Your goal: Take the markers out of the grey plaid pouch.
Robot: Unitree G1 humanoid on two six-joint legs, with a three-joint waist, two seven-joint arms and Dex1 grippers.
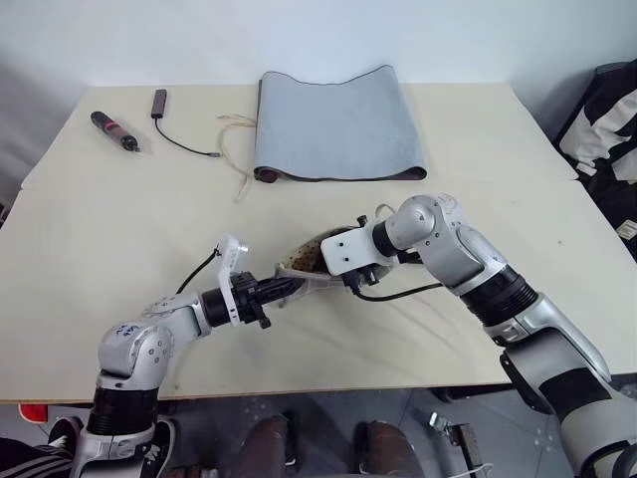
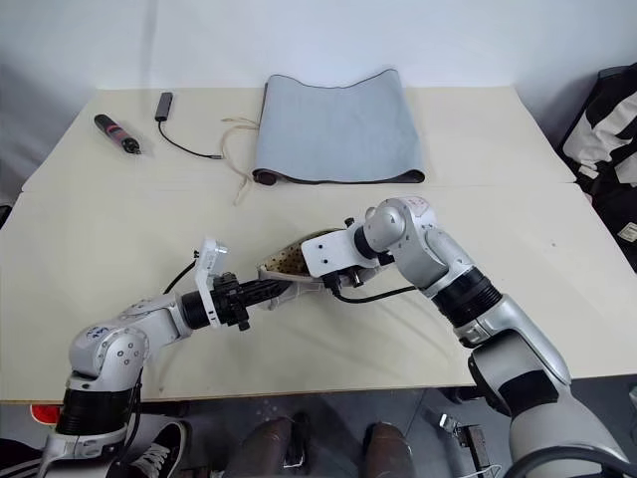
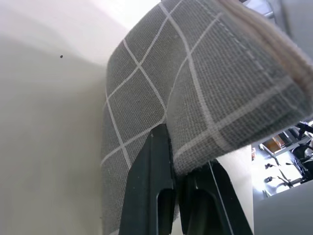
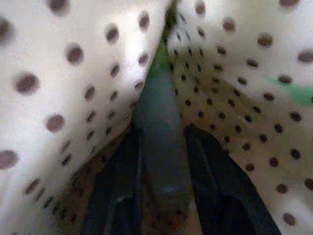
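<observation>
Grey plaid pouch [image 1: 304,261] sits mid-worktop [image 1: 119,219], well in from every edge, open surface all round it. Folded grey mat [image 1: 338,124] lies at the far side, dark pen-like tool [image 1: 115,130] and a cable [image 1: 184,139] far left. Left gripper [image 3: 178,161] reaches in low, jaws pinched tight on the pouch fabric. Right gripper [image 4: 161,147] angles down into the dotted lining, jaws part open around a green highlighter [image 4: 159,112] inside.
</observation>
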